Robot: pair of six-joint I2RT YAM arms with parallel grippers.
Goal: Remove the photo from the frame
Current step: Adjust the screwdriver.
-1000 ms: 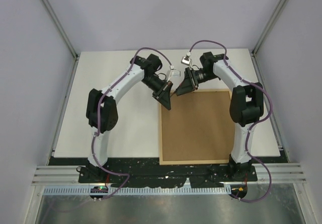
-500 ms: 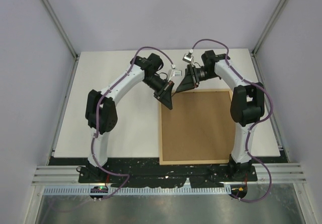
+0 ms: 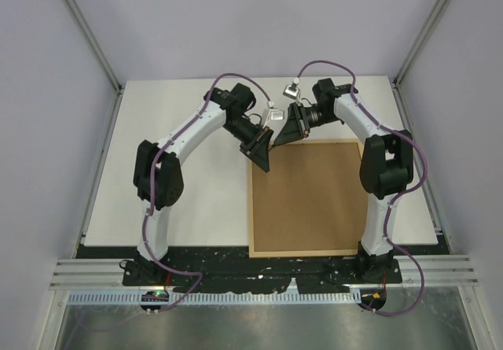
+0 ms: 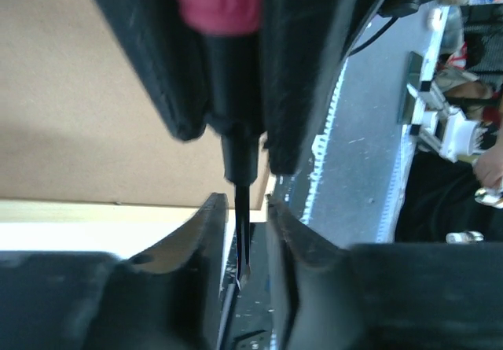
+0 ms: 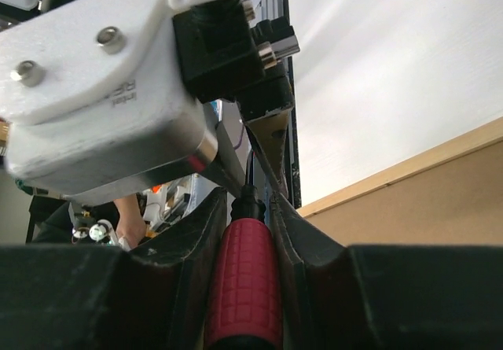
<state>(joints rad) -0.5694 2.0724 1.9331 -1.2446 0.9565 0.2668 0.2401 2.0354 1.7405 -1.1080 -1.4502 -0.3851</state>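
right gripper [image 5: 247, 202] clamps the red handle of a screwdriver [image 5: 245, 287]. left gripper [image 4: 244, 204] sits slightly open around its thin black blade. both hover over the far left corner of the frame [image 3: 306, 200], lying brown back up, near right on the table [image 3: 181, 130].

White table [image 3: 134, 122] fills most of the cell. Behind it and on both sides are plain pale lilac-grey wall panels [image 3: 259, 20], with aluminium posts [image 3: 88, 34] at the two back corners. Along the table's near edge: scuffed black strip [image 3: 212, 257], then aluminium rail [image 3: 259, 275], then white slotted cable duct [image 3: 259, 296]. Nearest of all is a brushed metal sheet [image 3: 259, 326]. Light is even and soft, with a dull sheen on the sheet.
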